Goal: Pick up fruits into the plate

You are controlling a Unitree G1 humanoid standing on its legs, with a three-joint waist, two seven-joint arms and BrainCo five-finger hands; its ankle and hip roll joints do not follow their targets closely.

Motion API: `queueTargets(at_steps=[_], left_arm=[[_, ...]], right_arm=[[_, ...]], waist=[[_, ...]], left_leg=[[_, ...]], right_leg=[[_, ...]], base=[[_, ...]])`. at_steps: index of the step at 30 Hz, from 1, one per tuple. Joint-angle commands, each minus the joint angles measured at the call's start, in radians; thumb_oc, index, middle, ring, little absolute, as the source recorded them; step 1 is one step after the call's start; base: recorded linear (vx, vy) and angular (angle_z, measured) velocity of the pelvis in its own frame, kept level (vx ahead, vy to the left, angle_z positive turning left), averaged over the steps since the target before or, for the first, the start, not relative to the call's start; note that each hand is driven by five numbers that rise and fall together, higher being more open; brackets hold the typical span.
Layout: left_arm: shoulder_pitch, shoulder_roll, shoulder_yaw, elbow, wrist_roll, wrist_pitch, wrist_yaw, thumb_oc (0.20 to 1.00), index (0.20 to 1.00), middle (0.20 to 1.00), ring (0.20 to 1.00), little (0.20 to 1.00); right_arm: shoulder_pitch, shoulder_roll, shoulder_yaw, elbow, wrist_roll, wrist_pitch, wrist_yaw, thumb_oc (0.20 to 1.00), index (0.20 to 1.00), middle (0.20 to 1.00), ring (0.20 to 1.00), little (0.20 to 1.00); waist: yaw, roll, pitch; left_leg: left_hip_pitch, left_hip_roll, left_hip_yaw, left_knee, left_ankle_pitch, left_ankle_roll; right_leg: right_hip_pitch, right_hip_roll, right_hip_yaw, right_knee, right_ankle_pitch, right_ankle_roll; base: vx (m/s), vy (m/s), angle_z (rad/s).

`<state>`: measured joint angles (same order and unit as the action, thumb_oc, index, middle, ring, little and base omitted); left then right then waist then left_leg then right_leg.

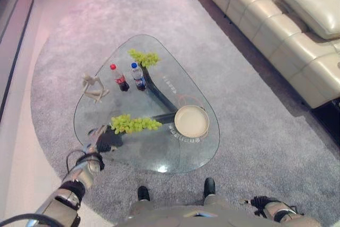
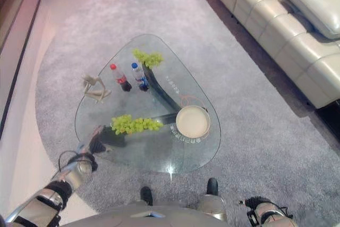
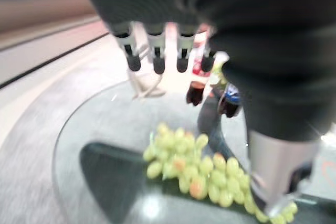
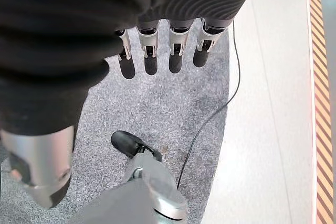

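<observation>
A bunch of green grapes (image 1: 134, 124) lies on the glass table (image 1: 196, 155), left of the round cream plate (image 1: 191, 121). A second green bunch (image 1: 144, 57) lies at the table's far end. My left hand (image 1: 99, 139) hovers at the table's near left edge, just left of the near grapes (image 3: 199, 169), fingers (image 3: 155, 51) straight and open with nothing in them. My right hand (image 4: 157, 45) hangs low at my right side over the carpet, fingers relaxed and open.
Two small bottles, one red-capped (image 1: 119, 77) and one blue-capped (image 1: 138, 76), stand on the table's far half. A pale figurine (image 1: 93, 88) stands at the left edge. A cream sofa (image 1: 287, 30) runs along the right. Grey carpet (image 1: 255, 131) surrounds the table.
</observation>
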<state>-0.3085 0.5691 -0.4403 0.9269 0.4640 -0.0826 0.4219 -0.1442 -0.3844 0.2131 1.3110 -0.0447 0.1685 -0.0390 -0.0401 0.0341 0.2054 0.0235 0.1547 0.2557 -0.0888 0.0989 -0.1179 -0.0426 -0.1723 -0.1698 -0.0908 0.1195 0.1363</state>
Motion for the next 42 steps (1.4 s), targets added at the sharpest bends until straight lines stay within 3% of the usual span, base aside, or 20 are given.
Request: queueTargets(at_steps=[1, 7, 14, 21, 28, 37, 42], left_arm=[[-0.157, 0.067, -0.028, 0.007, 0.038, 0.039, 0.044, 1.0, 1.0, 1.0, 1.0, 1.0], [-0.284, 0.14, -0.072, 0.055, 0.08, 0.055, 0.052, 1.0, 1.0, 1.0, 1.0, 1.0], [-0.379, 0.167, -0.095, 0.117, 0.063, 0.051, 0.055, 1.0, 1.0, 1.0, 1.0, 1.0], [-0.48, 0.194, -0.058, 0.181, -0.104, 0.09, 0.006, 1.0, 1.0, 1.0, 1.0, 1.0], [-0.532, 0.186, -0.04, 0.257, -0.153, 0.126, 0.028, 1.0, 1.0, 1.0, 1.0, 1.0], [-0.576, 0.196, -0.019, 0.293, -0.221, 0.171, 0.078, 1.0, 1.0, 1.0, 1.0, 1.0], [-0.593, 0.222, -0.005, 0.287, -0.222, 0.164, 0.167, 1.0, 1.0, 1.0, 1.0, 1.0]], right_arm=[[-0.098, -0.057, 0.06, 0.0, 0.042, -0.004, -0.017, 1.0, 1.0, 1.0, 1.0, 1.0], [-0.132, -0.086, 0.084, -0.03, 0.08, -0.023, -0.023, 1.0, 1.0, 1.0, 1.0, 1.0], [-0.193, -0.116, 0.093, -0.057, 0.124, -0.041, -0.027, 1.0, 1.0, 1.0, 1.0, 1.0], [-0.224, -0.124, 0.108, -0.092, 0.147, -0.033, -0.026, 1.0, 1.0, 1.0, 1.0, 1.0], [-0.22, -0.116, 0.119, -0.093, 0.174, -0.041, -0.038, 1.0, 1.0, 1.0, 1.0, 1.0], [-0.223, -0.126, 0.132, -0.123, 0.191, -0.065, -0.048, 1.0, 1.0, 1.0, 1.0, 1.0], [-0.205, -0.13, 0.134, -0.141, 0.203, -0.085, -0.051, 1.0, 1.0, 1.0, 1.0, 1.0]], waist=[[-0.025, 0.004, 0.103], [-0.042, -0.006, 0.183], [-0.05, -0.02, 0.249], [-0.058, -0.056, 0.314], [-0.069, -0.082, 0.315], [-0.086, -0.087, 0.315], [-0.09, -0.09, 0.315]], left_leg=[[-0.087, -0.033, -0.043, 0.05, -0.056, 0.039], [-0.162, -0.044, -0.032, 0.084, -0.05, 0.036], [-0.262, -0.046, -0.034, 0.143, -0.049, 0.028], [-0.351, -0.056, -0.028, 0.226, -0.069, 0.034], [-0.472, -0.057, -0.021, 0.289, -0.076, 0.037], [-0.596, -0.052, -0.017, 0.369, -0.095, 0.036], [-0.645, -0.05, -0.023, 0.411, -0.109, 0.036]], right_leg=[[-0.063, 0.002, 0.006, 0.111, -0.083, 0.002], [-0.13, 0.012, 0.023, 0.134, -0.079, -0.009], [-0.229, 0.019, 0.027, 0.183, -0.078, -0.016], [-0.316, 0.031, 0.015, 0.233, -0.079, -0.028], [-0.434, 0.037, 0.007, 0.291, -0.086, -0.037], [-0.554, 0.044, 0.009, 0.354, -0.098, -0.047], [-0.598, 0.044, 0.014, 0.38, -0.102, -0.052]], base=[[-0.17, 0.05, -0.02], [-0.1, 0.002, -0.03], [-0.07, -0.001, -0.01], [-0.05, -0.027, -0.01], [-0.02, -0.025, 0.03], [-0.01, 0.003, 0.03], [0.0, 0.0, 0.0]])
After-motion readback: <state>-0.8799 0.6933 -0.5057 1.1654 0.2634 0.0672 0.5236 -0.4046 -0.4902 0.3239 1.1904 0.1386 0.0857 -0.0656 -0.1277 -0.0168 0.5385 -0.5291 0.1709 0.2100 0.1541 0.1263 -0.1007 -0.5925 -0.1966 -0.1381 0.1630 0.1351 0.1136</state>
